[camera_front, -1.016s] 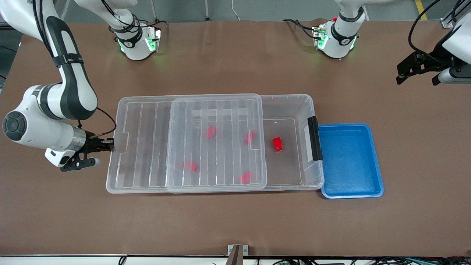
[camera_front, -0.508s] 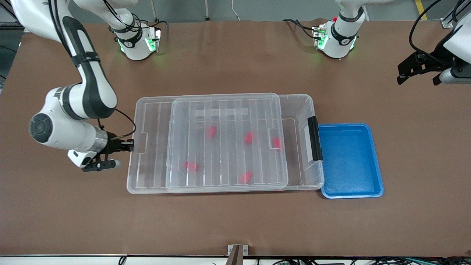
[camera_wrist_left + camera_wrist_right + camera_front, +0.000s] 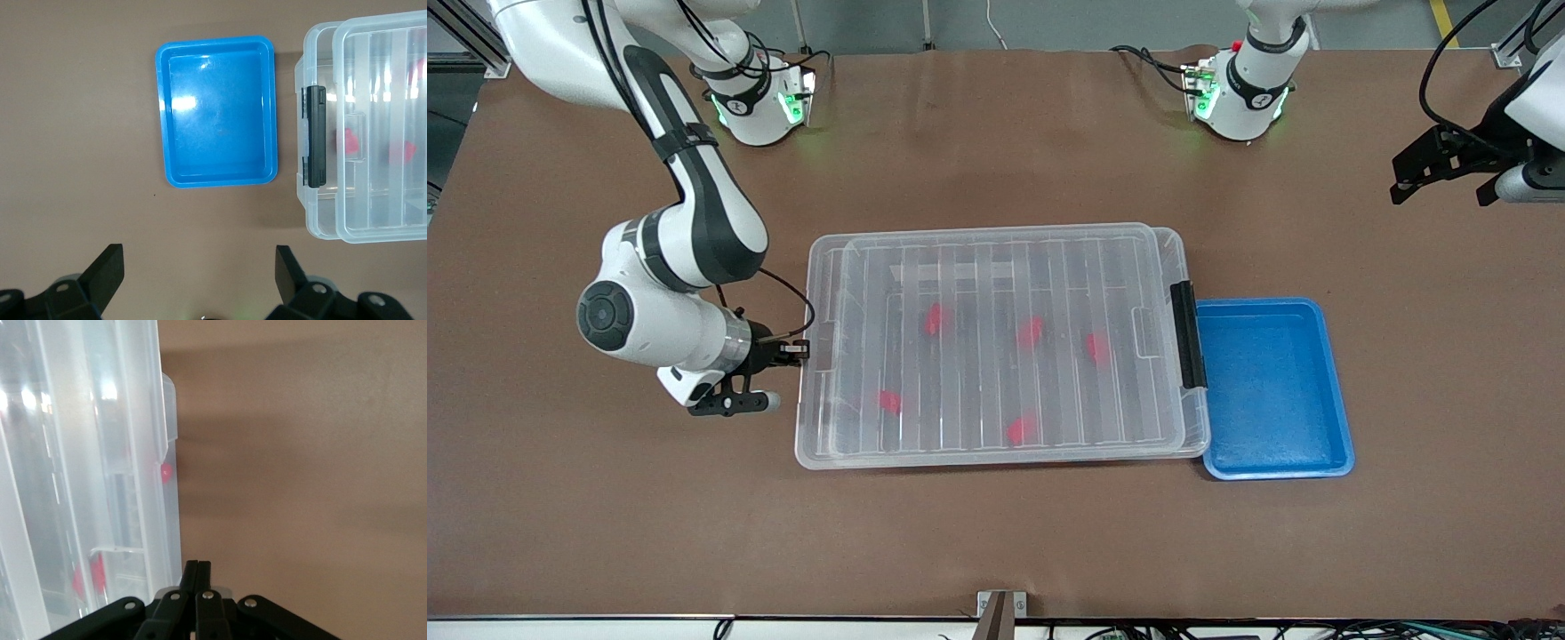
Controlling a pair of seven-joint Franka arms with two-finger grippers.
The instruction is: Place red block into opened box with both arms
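My right end effector (image 3: 793, 352), fingers together, has pushed the lid (image 3: 996, 333) nearly shut over the box (image 3: 1193, 418), five red blocks (image 3: 935, 319) inside; left end effector (image 3: 1440, 166) waits, fingers apart.

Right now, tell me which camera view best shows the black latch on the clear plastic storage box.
The left wrist view: the black latch shows whole and unobstructed on the clear plastic storage box end wall. The front view shows it whole but smaller, beside the blue plastic tray. The right wrist view misses it.
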